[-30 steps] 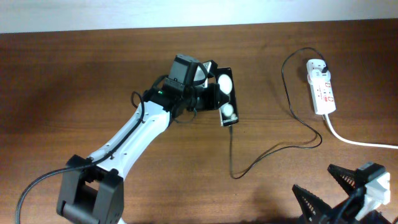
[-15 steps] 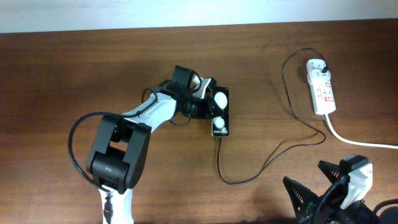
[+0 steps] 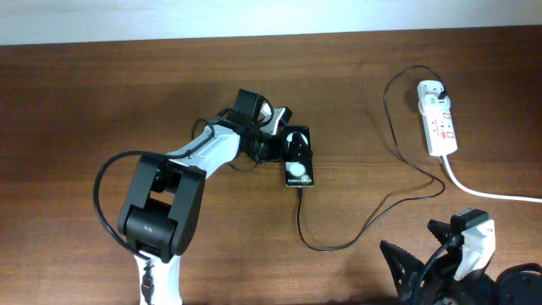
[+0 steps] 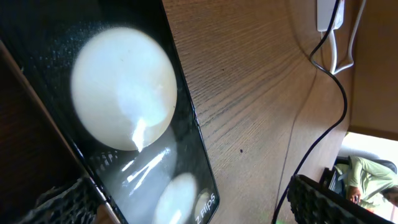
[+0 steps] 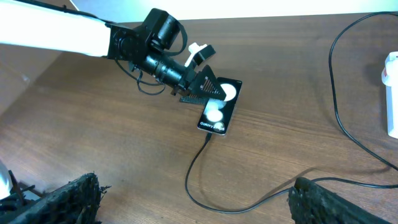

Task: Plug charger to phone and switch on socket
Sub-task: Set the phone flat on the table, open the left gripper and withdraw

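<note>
Stretching across every view is a dark brown wooden table (image 3: pixel 102 102) with a clear grain, backed by a pale wall (image 3: pixel 254 17) along its far edge. The left wrist view catches a person (image 4: pixel 368 180) in a light green top beyond the table. The phone (image 3: pixel 297 158) lies face up near the middle. The charger cable (image 3: pixel 297 216) runs from its near end and loops over the wood to the power strip (image 3: pixel 438 119) at the right, where its black plug sits at the far end. A thick white cord (image 3: pixel 478 192) trails off the strip. The left gripper (image 3: pixel 284 140) is at the phone's far end with fingers spread, one at the phone's edge, the other over bare wood. The right gripper (image 3: pixel 423 271) hangs at the near right corner, fingers wide and empty. A second ago the phone sat farther back and more angled; now it is nearer and flat, the left arm's elbow has folded up, and the cable loop has shifted left
</note>
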Controlling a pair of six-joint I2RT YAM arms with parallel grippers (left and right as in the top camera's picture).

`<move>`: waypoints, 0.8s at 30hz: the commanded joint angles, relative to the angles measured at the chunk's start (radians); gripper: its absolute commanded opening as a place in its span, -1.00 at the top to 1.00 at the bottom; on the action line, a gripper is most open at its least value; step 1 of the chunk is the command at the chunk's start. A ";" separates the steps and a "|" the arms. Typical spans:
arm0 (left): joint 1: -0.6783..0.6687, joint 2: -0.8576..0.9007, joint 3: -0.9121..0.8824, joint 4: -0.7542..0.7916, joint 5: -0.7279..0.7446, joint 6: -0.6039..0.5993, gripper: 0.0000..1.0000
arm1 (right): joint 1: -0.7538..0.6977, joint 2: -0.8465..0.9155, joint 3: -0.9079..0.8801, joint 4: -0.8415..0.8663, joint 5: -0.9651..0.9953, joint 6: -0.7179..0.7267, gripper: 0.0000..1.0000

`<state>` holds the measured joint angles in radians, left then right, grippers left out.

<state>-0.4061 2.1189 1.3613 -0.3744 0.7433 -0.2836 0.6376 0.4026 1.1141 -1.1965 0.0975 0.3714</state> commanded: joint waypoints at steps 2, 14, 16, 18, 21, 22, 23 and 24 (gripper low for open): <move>0.013 0.003 0.005 -0.027 -0.130 0.009 -0.98 | 0.003 0.001 -0.004 -0.011 0.009 0.011 -0.98; 0.312 -0.017 0.044 -0.289 0.065 0.145 -0.98 | 0.003 0.001 -0.004 -0.080 0.009 0.011 -0.97; 0.351 -0.077 0.098 -0.362 0.065 0.205 -0.98 | 0.003 0.001 -0.004 -0.079 0.013 0.011 -0.97; 0.391 -0.214 0.166 -0.475 0.059 0.295 -0.98 | 0.003 0.001 -0.011 -0.066 0.020 0.011 -0.97; 0.420 -0.499 0.180 -0.624 -0.171 0.312 -0.98 | 0.003 0.001 -0.065 0.019 0.020 0.011 -0.97; 0.420 -0.602 0.180 -0.688 -0.293 0.312 -0.98 | 0.003 0.001 -0.105 0.077 0.019 0.012 -0.97; 0.419 -0.709 0.180 -0.769 -0.379 0.312 -0.98 | 0.003 0.001 -0.156 0.146 0.020 0.048 -0.98; 0.419 -0.783 0.179 -0.838 -0.430 0.312 -0.98 | 0.003 0.003 -0.199 0.202 0.020 0.094 -0.98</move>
<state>0.0128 1.5024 1.5421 -1.0966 0.5457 0.0010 0.6376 0.4026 0.9951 -1.0683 0.1078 0.3851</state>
